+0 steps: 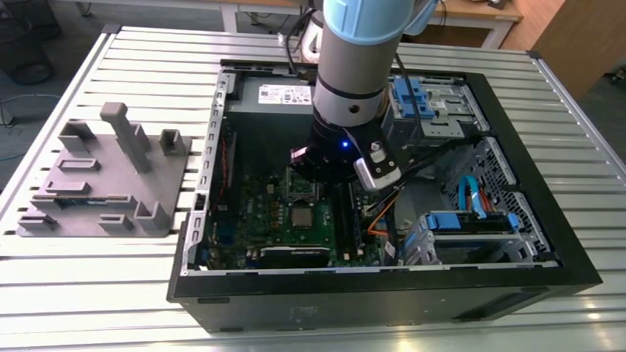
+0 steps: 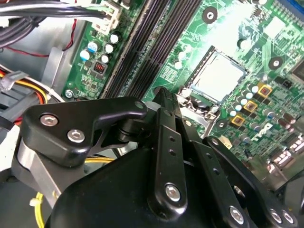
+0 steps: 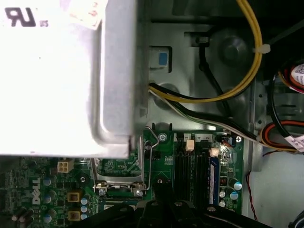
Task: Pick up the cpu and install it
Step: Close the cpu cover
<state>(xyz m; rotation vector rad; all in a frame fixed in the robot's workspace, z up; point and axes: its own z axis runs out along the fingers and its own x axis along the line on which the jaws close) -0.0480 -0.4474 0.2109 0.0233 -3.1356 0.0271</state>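
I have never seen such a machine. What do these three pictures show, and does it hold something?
It is a robot arm reaching into an open computer case on a slatted metal table. The exterior view looks from outside; both wrist views come from cameras on the arm, near its black gripper. A grey fixture stands beside the case. The cpu, a shiny square, lies on the green board, apart from the gripper.
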